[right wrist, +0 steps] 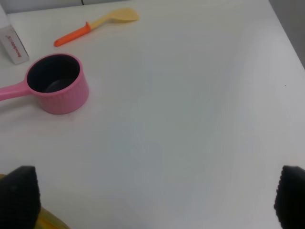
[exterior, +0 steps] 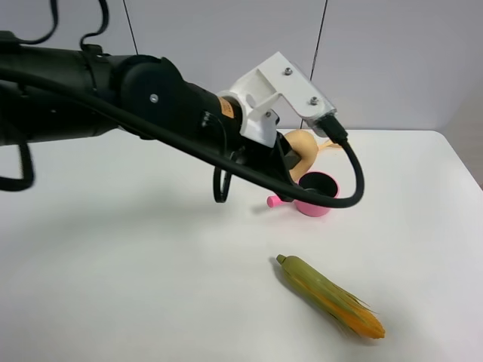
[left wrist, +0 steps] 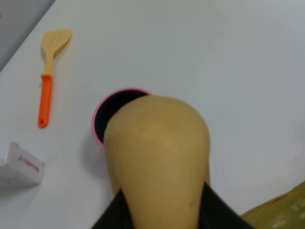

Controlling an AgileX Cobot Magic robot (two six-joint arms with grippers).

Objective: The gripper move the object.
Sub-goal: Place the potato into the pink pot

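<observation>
My left gripper (exterior: 290, 162) is shut on the tan egg-shaped object (exterior: 303, 143) and holds it in the air just above the pink pot (exterior: 317, 194). In the left wrist view the object (left wrist: 157, 157) fills the middle between the black fingers (left wrist: 112, 217), with the pot's rim (left wrist: 102, 112) behind it. My right gripper (right wrist: 157, 195) is open and empty above bare table. It does not show in the exterior view.
A green-yellow corn cob (exterior: 332, 296) lies at the front right of the white table (exterior: 113, 271). An orange-handled spatula (right wrist: 100, 21) and a small white box (right wrist: 12, 40) lie beyond the pot (right wrist: 59, 86). The table's right edge is near.
</observation>
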